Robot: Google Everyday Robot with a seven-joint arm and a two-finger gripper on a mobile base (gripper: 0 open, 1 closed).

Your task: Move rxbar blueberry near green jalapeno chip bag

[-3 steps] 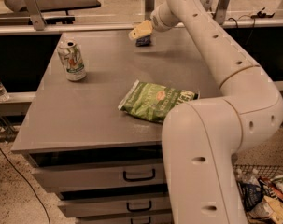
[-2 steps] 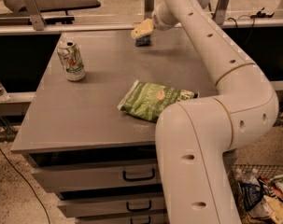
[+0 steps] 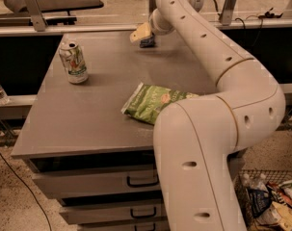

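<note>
Gripper: cream two-finger gripper (image 3: 142, 35) at the far edge of the table, roughly 12 o'clock from table centre; pale fingers (image 3: 140, 32) pointing down and left.
Finger state: open above the small flat dark blue rxbar blueberry wrapper (image 3: 147, 43); only the lower end of the bar visible beneath the fingers.
Rxbar blueberry position: at the far rim of the table, beneath the open gripper; resting on the tabletop.
Green jalapeno chip bag: large crinkly green bag with pale lettering (image 3: 152, 101), lying flat at about 4 o'clock from table centre, near the front right; right end hidden behind the arm.
Separation: bar and chip bag well apart, bag at roughly 6 o'clock from the bar.
Arm: thick cream robot arm (image 3: 218, 105) rising from the lower right, bending over the right side of the table, reaching to the far edge; covers the right part of the tabletop.
Other items: white-green drink can (image 3: 73, 62), upright, at 10 o'clock from table centre, well apart from the bar and the bag.
Surface: grey flat-topped table (image 3: 78, 119) with drawers (image 3: 107, 182) below the front edge.
Obstruction: open grey surface between bar and bag; can off to the left.
</note>
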